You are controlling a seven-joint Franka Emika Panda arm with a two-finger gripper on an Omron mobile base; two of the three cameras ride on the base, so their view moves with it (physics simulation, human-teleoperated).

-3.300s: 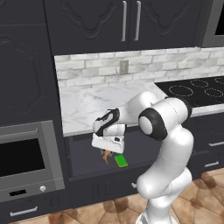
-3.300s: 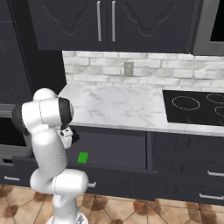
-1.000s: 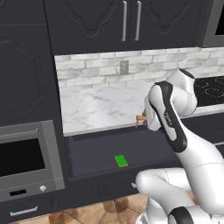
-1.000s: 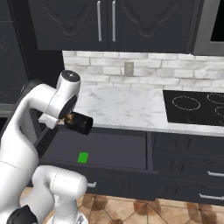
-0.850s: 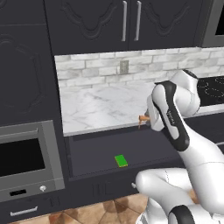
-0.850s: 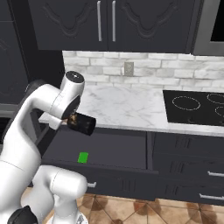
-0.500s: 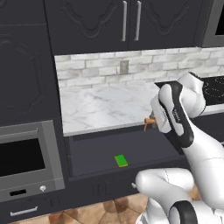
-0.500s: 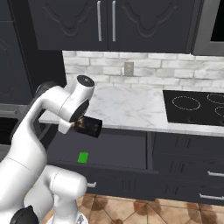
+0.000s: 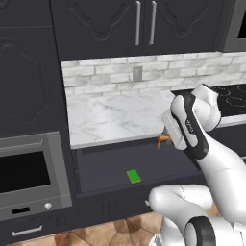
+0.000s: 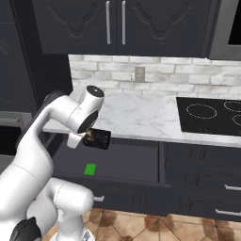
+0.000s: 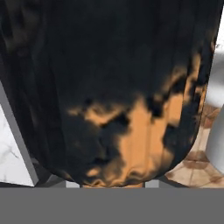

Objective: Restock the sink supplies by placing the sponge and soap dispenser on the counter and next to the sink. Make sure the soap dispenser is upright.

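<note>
- Hand [image 10: 86,137] was clamped on the soap dispenser [image 10: 97,138], which lay sideways in the grip, orange nozzle [image 9: 163,139] pointing away from the arm.
- Dispenser hung just beyond the table [image 10: 136,115] front edge, over the open drawer [image 10: 123,162].
- Sponge [image 10: 90,169] lay below the hand, on the drawer floor.
- Judgement: turn the base away from this counter, carry the dispenser to the sink, rotate the wrist until the nozzle is up, then lower and release.
</note>
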